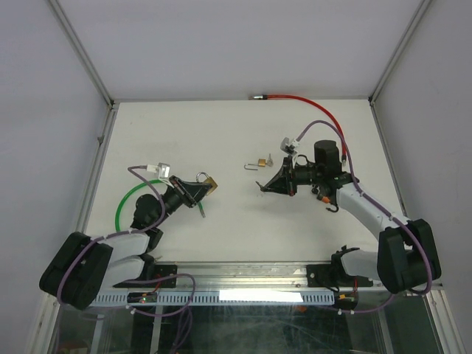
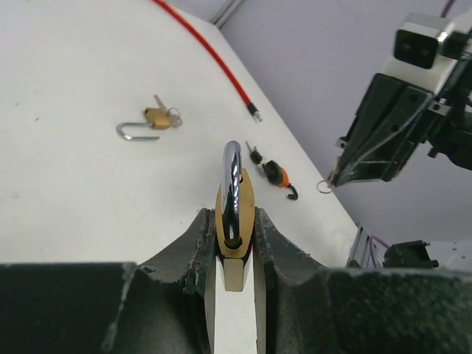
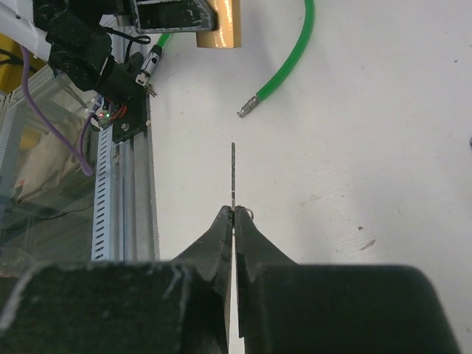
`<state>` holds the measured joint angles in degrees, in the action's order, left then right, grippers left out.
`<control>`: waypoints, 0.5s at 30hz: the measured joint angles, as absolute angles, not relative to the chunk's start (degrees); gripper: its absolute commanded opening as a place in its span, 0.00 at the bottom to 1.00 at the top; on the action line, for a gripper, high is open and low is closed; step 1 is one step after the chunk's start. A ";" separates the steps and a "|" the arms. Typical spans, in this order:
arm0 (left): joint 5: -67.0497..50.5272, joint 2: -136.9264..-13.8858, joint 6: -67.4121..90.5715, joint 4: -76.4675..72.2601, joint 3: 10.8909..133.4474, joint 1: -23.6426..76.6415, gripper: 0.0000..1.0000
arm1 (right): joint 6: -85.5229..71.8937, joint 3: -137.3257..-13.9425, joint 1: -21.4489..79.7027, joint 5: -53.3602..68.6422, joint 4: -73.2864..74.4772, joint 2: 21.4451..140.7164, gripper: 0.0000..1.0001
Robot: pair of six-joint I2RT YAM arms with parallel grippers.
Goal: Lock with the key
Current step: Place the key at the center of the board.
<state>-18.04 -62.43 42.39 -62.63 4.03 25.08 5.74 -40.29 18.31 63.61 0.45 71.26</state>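
Observation:
My left gripper (image 2: 234, 215) is shut on a brass padlock (image 2: 236, 254), held off the table with its chrome shackle (image 2: 232, 173) pointing towards the far side. From above, this padlock (image 1: 209, 181) sits left of centre, facing the right arm. My right gripper (image 3: 234, 210) is shut on a thin key (image 3: 233, 173), seen edge-on and sticking out past the fingertips towards the padlock (image 3: 216, 26). In the top view the right gripper (image 1: 265, 186) hangs a short gap to the right of the padlock, and the key does not touch it.
A second small brass padlock (image 1: 258, 162) lies on the table with its shackle open and a key in it. A red cable (image 1: 295, 99) runs along the far edge. A green cable (image 1: 131, 196) curls near the left arm. A small orange and black clip (image 2: 274, 174) lies near the right arm.

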 measured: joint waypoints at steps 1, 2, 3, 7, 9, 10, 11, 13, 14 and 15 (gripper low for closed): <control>-19.00 -64.14 43.09 -63.09 4.19 23.70 0.00 | 5.74 -40.29 18.24 63.59 0.45 71.53 0.00; -20.01 -65.95 43.90 -63.66 4.34 22.39 0.00 | 5.74 -40.29 18.24 63.55 0.45 71.79 0.00; -21.10 -68.01 44.80 -64.88 4.40 21.02 0.00 | 5.72 -40.29 18.22 63.42 0.45 72.14 0.00; -25.43 -78.70 49.93 -72.25 5.43 16.34 0.00 | 5.50 -40.42 18.22 63.20 0.56 73.82 0.00; -28.05 -85.23 52.62 -76.88 7.01 14.55 0.00 | 5.26 -40.93 18.24 63.11 0.75 74.91 0.00; -29.15 -87.85 53.63 -78.15 7.99 14.00 0.00 | 5.13 -41.21 18.24 63.00 0.75 75.44 0.00; -30.28 -90.50 54.63 -79.42 9.13 13.43 0.00 | 4.97 -41.50 18.24 62.89 0.75 75.90 0.00; -31.97 -95.29 56.14 -81.01 11.66 12.62 0.00 | 4.62 -42.11 18.26 62.52 0.78 77.10 0.00; -32.29 -97.45 56.53 -81.49 12.93 12.32 0.00 | 4.58 -42.35 18.35 62.24 0.78 77.62 0.00; -32.53 -99.44 56.93 -81.62 14.11 12.01 0.00 | 4.58 -42.72 18.50 61.98 0.97 78.24 0.00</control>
<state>-32.53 -99.44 56.93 -81.62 14.11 12.01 4.58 -42.72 18.50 61.98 0.97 78.24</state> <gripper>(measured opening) 0.190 0.006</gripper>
